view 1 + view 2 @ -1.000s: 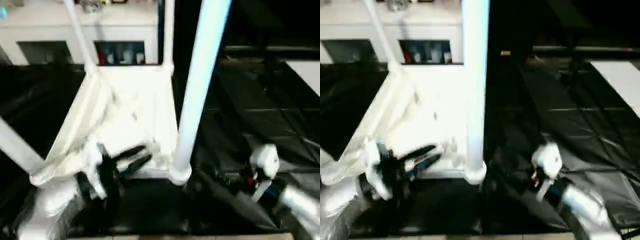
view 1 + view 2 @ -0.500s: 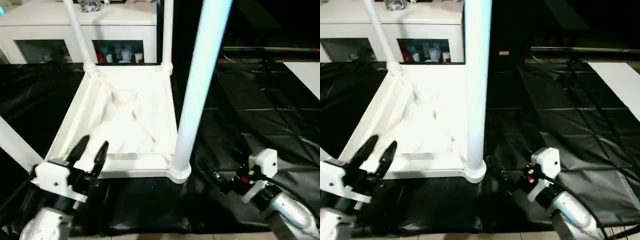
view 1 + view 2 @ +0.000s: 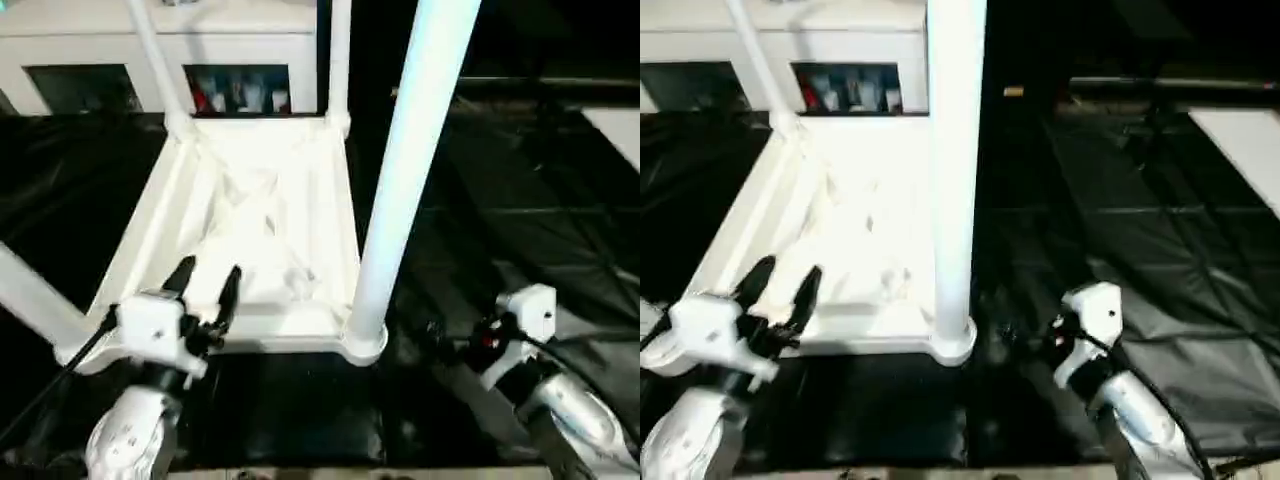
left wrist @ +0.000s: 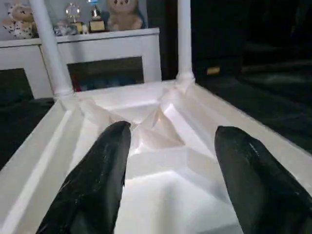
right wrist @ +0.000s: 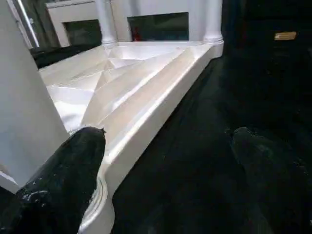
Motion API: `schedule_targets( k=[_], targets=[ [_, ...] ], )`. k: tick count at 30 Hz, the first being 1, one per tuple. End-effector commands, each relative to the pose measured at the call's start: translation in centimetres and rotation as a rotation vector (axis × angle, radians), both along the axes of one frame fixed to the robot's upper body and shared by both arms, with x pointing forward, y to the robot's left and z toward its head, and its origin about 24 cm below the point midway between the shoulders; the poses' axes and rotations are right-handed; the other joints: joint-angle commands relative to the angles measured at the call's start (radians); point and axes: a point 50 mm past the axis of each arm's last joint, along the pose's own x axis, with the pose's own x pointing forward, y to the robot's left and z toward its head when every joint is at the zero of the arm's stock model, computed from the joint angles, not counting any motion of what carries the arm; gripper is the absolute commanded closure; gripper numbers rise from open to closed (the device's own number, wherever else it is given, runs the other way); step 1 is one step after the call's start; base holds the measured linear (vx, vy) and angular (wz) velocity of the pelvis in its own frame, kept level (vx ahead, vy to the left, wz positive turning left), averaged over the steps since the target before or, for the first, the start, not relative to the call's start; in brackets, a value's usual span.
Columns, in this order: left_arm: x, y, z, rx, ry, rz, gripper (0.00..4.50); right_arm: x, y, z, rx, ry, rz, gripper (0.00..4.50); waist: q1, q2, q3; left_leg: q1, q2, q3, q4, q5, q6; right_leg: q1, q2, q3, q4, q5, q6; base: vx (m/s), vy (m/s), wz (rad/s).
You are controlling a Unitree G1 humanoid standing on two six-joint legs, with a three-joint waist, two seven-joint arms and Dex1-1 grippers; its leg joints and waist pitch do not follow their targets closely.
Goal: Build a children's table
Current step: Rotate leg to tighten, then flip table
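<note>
Children's table, white plastic, lies upside down on the black-sheeted surface, its ribbed underside facing up, straight ahead of the left gripper. That gripper's two black fingers stand well apart and hold nothing; they hover over the near edge of the overturned top, their tips above the ribbed panel, and I cannot tell whether they touch it. In the left wrist view the diagonal ribs run away from the fingertips toward the two far corner sockets, each with a leg standing up in it.

The right gripper is spread wide and empty, low over the black sheet just beside the table's near right corner. One of its fingers lies close to the rounded socket there, apart from it, and the other is over bare sheet, farther from the table. From that socket rises the nearest leg, a long white tapered tube, upright. Another leg slants out from the near corner on the far side of the left gripper.

Beyond the table, past both grippers, stands a white cabinet with glass doors and small coloured things behind them. Soft toys and a trophy sit on its top.
</note>
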Motion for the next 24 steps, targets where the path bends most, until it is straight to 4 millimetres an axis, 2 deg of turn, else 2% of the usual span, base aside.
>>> schedule_targets(
  k=[1,2,3,4,5,6,7,8,10,11,13,14,15,16,17,18,19,20,21,22,23,24],
  targets=[
    [0.2,0.1,-0.3,0.02,0.022,0.004,1.44,0.2,-0.1,-0.2,-0.02,0.002,-0.027,0.0,-0.008,-0.002,0.002,0.05,0.017,-0.012,-0.09,-0.553,0.027,0.016,-0.027,0.007,-0.115,-0.654,-0.066,-0.076,0.012,0.01],
    [0.2,0.1,-0.3,0.02,0.022,0.004,1.44,0.2,-0.1,-0.2,-0.02,0.002,-0.027,0.0,-0.013,-0.007,0.013,0.06,0.013,-0.016,-0.089,-0.61,0.0,0.006,-0.025,0.001,-0.134,-0.744,-0.019,-0.103,0.024,-0.01],
    [0.4,0.1,-0.3,0.03,0.024,-0.006,1.44,0.3,0.1,-0.2,-0.017,0.003,-0.032,0.0,-0.021,-0.003,0.019,0.073,0.006,-0.028,-0.086,-0.654,-0.026,0.008,-0.026,-0.015,-0.15,-0.811,0.036,-0.101,0.03,-0.08],
    [0.6,0.2,-0.2,0.043,0.022,-0.012,1.44,0.3,0.4,-0.3,-0.019,0.004,-0.034,0.0,-0.024,0.006,0.023,0.071,0.011,-0.038,-0.101,-0.677,-0.034,0.023,-0.025,-0.02,-0.151,-0.79,0.046,-0.101,0.03,-0.08],
    [0.7,0.2,-0.1,0.041,0.022,-0.011,1.44,0.3,0.6,-0.3,-0.02,0.005,-0.033,0.0,-0.029,0.007,0.023,0.066,0.011,-0.042,-0.107,-0.678,-0.033,0.034,-0.026,-0.021,-0.148,-0.76,0.045,-0.069,0.034,-0.13],
    [0.9,0.5,-0.1,0.032,0.022,0.006,1.44,0.4,1.0,-0.3,-0.031,0.006,-0.026,0.0,-0.029,0.017,0.022,0.055,0.019,-0.051,-0.123,-0.678,-0.032,0.055,-0.034,-0.014,-0.133,-0.69,0.027,-0.052,0.029,-0.11],
    [1.0,0.8,-0.2,0.025,0.03,0.022,1.44,0.5,1.2,-0.3,-0.042,0.002,-0.025,0.0,-0.039,0.018,0.018,0.055,0.02,-0.053,-0.123,-0.674,-0.033,0.061,-0.041,-0.014,-0.133,-0.659,0.01,-0.052,0.029,-0.11],
    [1.1,0.9,-0.3,0.014,0.037,0.036,1.44,0.5,1.2,-0.3,-0.042,0.001,-0.025,0.0,-0.04,0.02,0.016,0.056,0.02,-0.052,-0.123,-0.661,-0.034,0.061,-0.045,-0.012,-0.135,-0.645,0.0,0.0,0.0,0.0],
    [1.3,1.2,-0.5,-0.004,0.042,0.061,1.44,0.7,1.3,-0.2,-0.038,-0.005,-0.019,0.0,-0.051,0.011,0.021,0.048,0.018,-0.052,-0.123,-0.624,-0.029,0.063,-0.05,-0.014,-0.14,-0.63,-0.01,-0.051,-0.001,-0.06],
    [1.4,1.2,-0.6,-0.019,0.047,0.081,1.44,0.9,1.0,-0.2,-0.039,-0.006,-0.022,0.0,-0.055,0.0,0.024,0.045,0.018,-0.052,-0.123,-0.621,-0.026,0.061,-0.05,-0.014,-0.141,-0.635,-0.01,0.0,0.0,0.0],
    [1.5,1.3,-0.6,-0.033,0.041,0.105,1.44,1.2,0.8,-0.1,-0.053,-0.011,-0.021,0.0,-0.057,0.004,0.022,0.053,0.016,-0.05,-0.117,-0.61,-0.023,0.056,-0.053,-0.013,-0.145,-0.656,-0.014,0.0,0.0,0.0],
    [1.6,1.4,-0.4,-0.037,0.032,0.113,1.44,1.3,0.8,0.0,-0.061,-0.015,-0.016,0.0,-0.055,-0.007,0.016,0.053,0.016,-0.049,-0.113,-0.583,-0.015,0.057,-0.055,-0.013,-0.142,-0.652,-0.021,0.0,0.0,0.0],
    [1.7,1.5,-0.2,-0.053,0.025,0.124,1.44,1.6,1.0,0.2,-0.053,-0.017,-0.004,0.0,-0.055,-0.012,0.02,0.052,0.017,-0.048,-0.114,-0.583,-0.013,0.055,-0.054,-0.013,-0.142,-0.657,-0.024,0.0,0.0,0.0],
    [1.8,1.6,-0.1,-0.067,0.024,0.135,1.44,1.8,1.1,0.2,-0.046,-0.016,0.003,0.0,-0.055,-0.03,0.017,0.054,0.017,-0.045,-0.112,-0.571,-0.011,0.054,-0.053,-0.013,-0.145,-0.649,-0.025,0.0,0.0,0.0],
    [1.8,1.6,-0.1,-0.071,0.024,0.137,1.44,1.8,1.2,0.3,-0.044,-0.015,0.004,0.0,-0.051,-0.021,0.016,0.047,0.019,-0.046,-0.111,-0.532,-0.005,0.054,-0.054,-0.011,-0.14,-0.602,-0.04,0.0,0.0,0.0],
    [1.8,1.5,-0.2,-0.067,0.026,0.142,1.44,2.2,1.3,0.1,-0.039,-0.01,0.019,0.0,-0.047,-0.021,0.007,0.031,0.021,-0.036,-0.106,-0.393,0.025,0.048,-0.046,-0.005,-0.135,-0.439,-0.096,0.0,0.0,0.0],
    [1.8,1.5,-0.2,-0.064,0.028,0.144,1.44,2.4,1.3,0.0,-0.041,-0.009,0.023,0.0,-0.045,-0.03,-0.001,0.015,0.018,-0.029,-0.103,-0.28,0.054,0.044,-0.04,-0.003,-0.128,-0.317,-0.134,0.0,0.0,0.0],
    [1.8,1.5,-0.6,-0.049,0.052,0.156,1.44,2.8,1.4,-0.3,-0.062,-0.006,0.035,0.0,-0.039,-0.027,-0.022,-0.003,0.009,-0.017,-0.092,-0.069,0.126,0.031,-0.027,-0.01,-0.106,-0.089,-0.204,-0.056,-0.01,0.03],
    [1.8,1.7,-0.7,-0.048,0.051,0.163,1.44,3.1,1.6,-0.3,-0.063,-0.006,0.038,0.0,-0.042,-0.034,-0.048,-0.011,-0.006,-0.006,-0.077,-0.044,0.192,0.012,-0.017,-0.022,-0.108,-0.062,-0.223,-0.065,0.008,0.02],
    [1.9,1.8,-0.7,-0.051,0.047,0.169,1.44,3.3,1.7,-0.2,-0.06,-0.01,0.039,0.0,-0.044,-0.031,-0.056,-0.022,-0.01,-0.006,-0.056,-0.096,0.218,-0.001,-0.024,-0.026,-0.118,-0.159,-0.211,-0.065,0.008,0.02],
    [2.0,1.9,-0.6,-0.057,0.042,0.178,1.44,3.4,1.8,-0.1,-0.057,-0.013,0.042,0.0,-0.043,-0.039,-0.057,-0.028,-0.009,-0.005,-0.058,-0.125,0.223,-0.002,-0.024,-0.03,-0.125,-0.208,-0.196,0.0,0.0,0.0],
    [2.0,1.9,-0.4,-0.064,0.036,0.186,1.44,3.6,2.0,0.0,-0.054,-0.018,0.049,0.0,-0.038,-0.04,-0.053,-0.009,0.003,-0.006,-0.062,-0.284,0.196,-0.009,-0.024,-0.039,-0.133,-0.4,-0.144,0.0,0.0,0.0]
  ],
)
